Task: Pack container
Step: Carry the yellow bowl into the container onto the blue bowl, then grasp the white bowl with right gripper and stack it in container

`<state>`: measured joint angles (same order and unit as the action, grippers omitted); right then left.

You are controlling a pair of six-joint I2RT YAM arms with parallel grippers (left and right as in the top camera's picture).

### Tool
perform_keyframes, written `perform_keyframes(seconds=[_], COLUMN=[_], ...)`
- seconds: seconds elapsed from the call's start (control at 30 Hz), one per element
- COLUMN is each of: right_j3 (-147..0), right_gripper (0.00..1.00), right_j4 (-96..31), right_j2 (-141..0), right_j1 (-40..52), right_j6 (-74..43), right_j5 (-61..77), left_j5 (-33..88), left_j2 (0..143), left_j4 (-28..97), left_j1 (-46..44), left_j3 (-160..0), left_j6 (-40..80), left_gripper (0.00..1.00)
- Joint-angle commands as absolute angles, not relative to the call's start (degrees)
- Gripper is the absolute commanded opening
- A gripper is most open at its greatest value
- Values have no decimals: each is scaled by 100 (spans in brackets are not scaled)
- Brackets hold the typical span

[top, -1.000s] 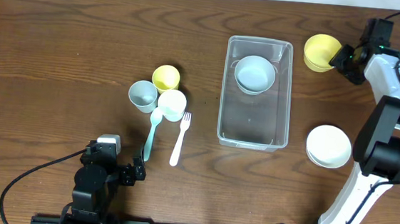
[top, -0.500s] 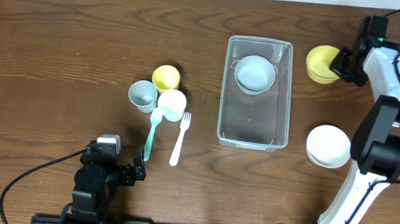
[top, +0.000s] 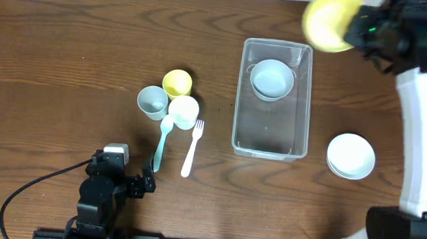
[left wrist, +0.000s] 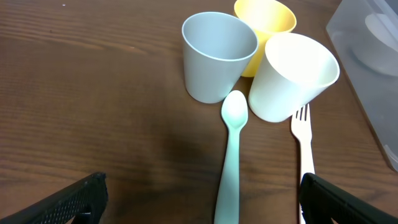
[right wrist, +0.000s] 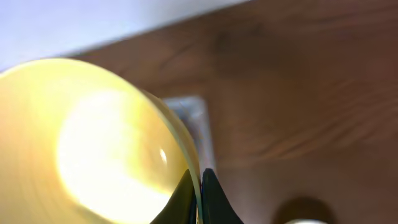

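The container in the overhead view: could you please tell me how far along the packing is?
Done: one pale bowl sits inside the container. In hand: the right gripper, jaws shut on its rim, holds the yellow bowl up near the container's far corner. Left: the white bowl, three cups, the spoon and the fork lie on the table; the left gripper is open and empty.

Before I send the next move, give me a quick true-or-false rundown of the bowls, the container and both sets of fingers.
1. The right fingers pinch the rim of the yellow bowl, which is lifted off the table. True.
2. The container is empty. False: a pale bowl sits in its far end.
3. The left fingers are shut on the spoon. False: they are open and hold nothing.
4. A white bowl sits on the table, right of the container. True.
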<state>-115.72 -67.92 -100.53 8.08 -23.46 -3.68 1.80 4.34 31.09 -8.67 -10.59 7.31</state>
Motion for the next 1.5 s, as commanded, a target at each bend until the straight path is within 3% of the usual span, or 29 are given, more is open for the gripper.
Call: perform_keyframes(seconds=[0.0,0.23,0.57,0.6,0.63,0.7,0.83,1.0,1.23,1.47], right_j3=[-11061,-10088,-10033,-10047,-10060,-10108,-10143,-10143,-9942,-8447], right_gripper=[1,1,1,4,14,40,58,59,72,74], right_j4=[-6849,-5806,-4897,-4873,-4856,-4851,-4982,-5964,-7994,-7673], right_j2=[-10665,-11371,-12147,-12125,-12086,-11939,-11242,-10077,-9356,-9345], right_j1=[1157,1490,1492,1496,1505,1518,1496,1221,395,-543], right_j6=[-2567,-2797,-2858,-2766,-2661,-2344,-1964,-2276,-2982,-2969], right_j5=[-561,-357,-99,-102,-91,1,40,-121,-1678,-1466], left_j5=[239,239,239,239,239,239,239,239,239,239], left_j2=[397,397,397,397,397,397,397,397,397,397], left_j4=[3105,3105,3105,3105,3105,3105,3105,3105,3105,3105], left_j1=[-843,-843,-843,-843,-843,-843,-843,-843,-843,-843], left_j3=[-1070,-1070,-1070,-1070,-1070,-1070,-1070,-1070,-1070,-1070], left_j6=[740,740,740,740,740,740,740,740,740,740], left_gripper=[98,98,98,98,98,98,98,98,98,98])
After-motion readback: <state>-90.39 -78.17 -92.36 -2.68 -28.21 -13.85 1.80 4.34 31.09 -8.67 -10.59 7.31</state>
